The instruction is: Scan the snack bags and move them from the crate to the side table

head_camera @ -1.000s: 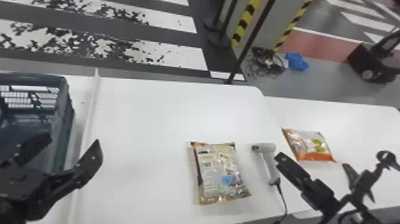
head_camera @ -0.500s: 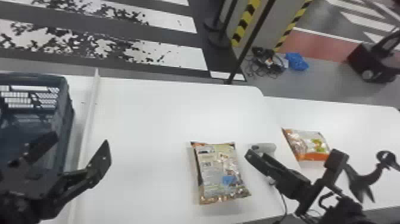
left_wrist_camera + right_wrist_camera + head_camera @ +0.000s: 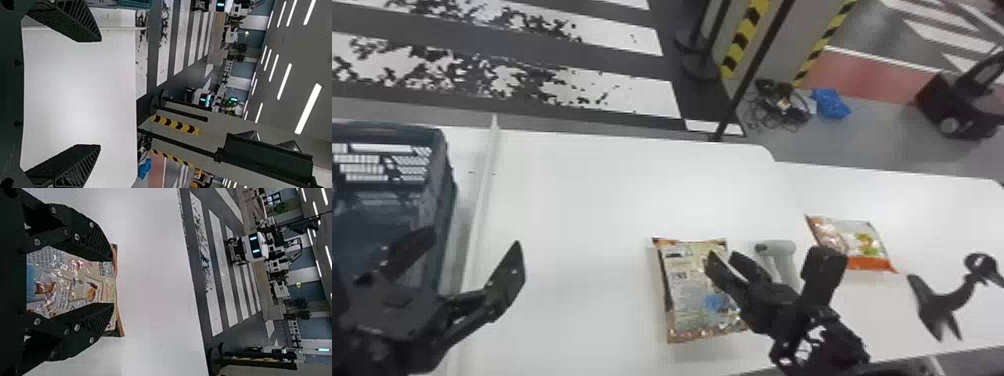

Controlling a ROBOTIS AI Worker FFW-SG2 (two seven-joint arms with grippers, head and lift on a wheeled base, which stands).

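Note:
In the head view my left gripper [image 3: 468, 257] stands open beside the dark crate [image 3: 448, 200], its fingers spread above the table. A clear patterned snack bag [image 3: 689, 287] lies flat on the white table, and my right gripper [image 3: 729, 257] hangs over its right side, open. A second snack bag with an orange end [image 3: 862, 242] lies on the side table at right. The right wrist view has the first bag [image 3: 84, 282] beyond the open fingers of the gripper [image 3: 112, 282]. In the left wrist view the open gripper [image 3: 101, 93] has nothing between its fingers.
A light grey hand scanner [image 3: 782, 257] lies just right of the first bag, partly behind my right gripper. A raised white strip [image 3: 481, 200] runs between crate and tabletop. A black pronged object [image 3: 939, 300] shows at the right. Bare white tabletop [image 3: 582, 200] spans the middle.
My right gripper has swung left, from the scanner's right side to over the first bag, and its fingers have drawn nearer each other. My left gripper has shifted slightly right.

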